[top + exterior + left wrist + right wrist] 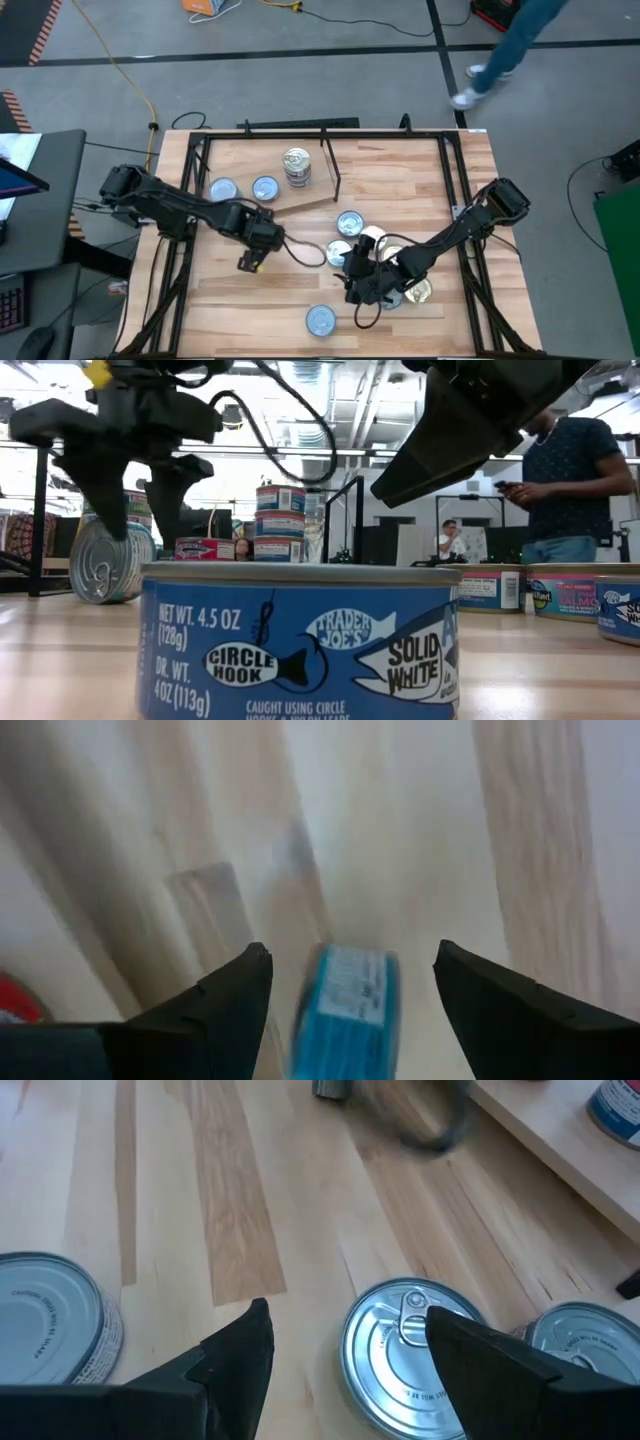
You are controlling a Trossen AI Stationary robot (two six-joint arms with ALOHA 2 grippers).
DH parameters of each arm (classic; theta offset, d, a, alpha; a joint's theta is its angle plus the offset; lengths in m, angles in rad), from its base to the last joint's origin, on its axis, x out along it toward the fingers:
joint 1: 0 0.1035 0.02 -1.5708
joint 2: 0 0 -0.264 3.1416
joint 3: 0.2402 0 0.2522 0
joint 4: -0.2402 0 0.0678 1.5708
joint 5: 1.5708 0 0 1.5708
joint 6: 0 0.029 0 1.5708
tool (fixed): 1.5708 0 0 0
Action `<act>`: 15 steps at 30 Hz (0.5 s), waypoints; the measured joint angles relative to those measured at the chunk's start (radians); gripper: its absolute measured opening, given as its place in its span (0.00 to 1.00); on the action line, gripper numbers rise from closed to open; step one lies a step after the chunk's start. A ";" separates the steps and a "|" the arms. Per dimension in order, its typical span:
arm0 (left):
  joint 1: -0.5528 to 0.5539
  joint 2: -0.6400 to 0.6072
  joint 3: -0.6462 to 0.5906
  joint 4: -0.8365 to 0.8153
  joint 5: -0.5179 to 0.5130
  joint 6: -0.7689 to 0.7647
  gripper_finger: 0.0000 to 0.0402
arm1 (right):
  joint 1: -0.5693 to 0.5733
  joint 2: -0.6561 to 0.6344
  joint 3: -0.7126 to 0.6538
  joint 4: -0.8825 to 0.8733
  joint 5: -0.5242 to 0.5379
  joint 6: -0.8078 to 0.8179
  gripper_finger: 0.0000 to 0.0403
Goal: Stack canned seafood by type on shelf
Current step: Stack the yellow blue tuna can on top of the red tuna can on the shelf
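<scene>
Two grippers over a butcher-block tabletop (pixel 230 300). High view: shelf (pixel 245 160) at the far left of the table, carrying a pair of blue tins (pixel 222 188) and a short stack of tins (pixel 296 167) beside a black rod (pixel 330 165); left gripper (pixel 252 262) just off the shelf's near edge; right gripper (pixel 362 283) low over a loose cluster of tins (pixel 350 222) to the right; one lone tin (pixel 320 320) near the front edge. Low view: lone tin filling the foreground, label reading solid white; beyond it a tipped tin (pixel 105 565) standing on its rim on the table, below the left gripper's spread fingers and seemingly apart from both. Left wrist view: fingers parted wide, blue-labelled tipped tin blurred between them, clamped by neither. Right wrist view: jaws released and held above the table, a silver-lidded tin (pixel 410 1345) lying flat below and partly behind the right finger, nothing held. Handling, as judged: rigid, dense for their size, smooth-walled, liable to slip or, on edge, to roll; best taken across the side wall at mid-height, lid level, never by the pull tab.
</scene>
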 joint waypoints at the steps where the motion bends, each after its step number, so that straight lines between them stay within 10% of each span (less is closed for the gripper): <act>1: -0.001 0.008 0.000 -0.009 0.002 0.042 0.67 | 0.000 0.000 0.000 -0.001 0.000 0.000 0.72; 15: -0.001 0.024 0.000 -0.182 -0.017 0.101 0.67 | 0.003 0.000 0.001 -0.011 0.000 0.001 0.72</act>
